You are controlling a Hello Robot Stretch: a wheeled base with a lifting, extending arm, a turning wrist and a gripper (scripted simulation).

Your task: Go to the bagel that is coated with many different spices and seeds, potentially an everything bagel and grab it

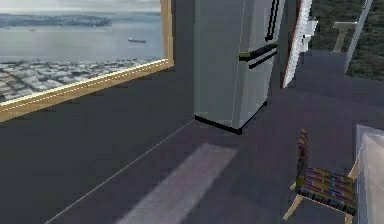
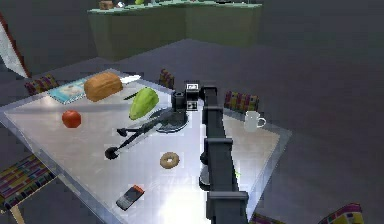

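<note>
1. Arm side view: a glossy pale counter (image 2: 60, 150) is seen, with plaid-cushioned chairs (image 2: 240, 100) set at its edges.
2. The bagel (image 2: 170, 160), a small tan ring, is noted lying flat toward the counter's near edge, just left of the arm (image 2: 218, 160). Its coating cannot be made out.
3. The gripper (image 2: 183, 100) is seen over the counter's middle, toward the far edge and well apart from the bagel. Its two long dark fingers reach out to the left.
4. Whether the fingers (image 2: 177, 106) are spread or pressed together cannot be told, nor whether anything is held.
5. Toward the far left corner, a brown loaf (image 2: 100, 85) is recorded, with a red tomato (image 2: 71, 118) nearer and a green smooth thing (image 2: 145, 102) beside the loaf.
6. A white mug (image 2: 254, 120) stands near the right edge, and a dark flat device (image 2: 130, 197) lies by the near edge.
7. Forward view: a grey fridge (image 1: 235, 60) is seen ahead, and a gold-framed window (image 1: 80, 50) at the left. A chair (image 1: 325, 185) is drawn up to the counter's edge at the lower right.
</note>
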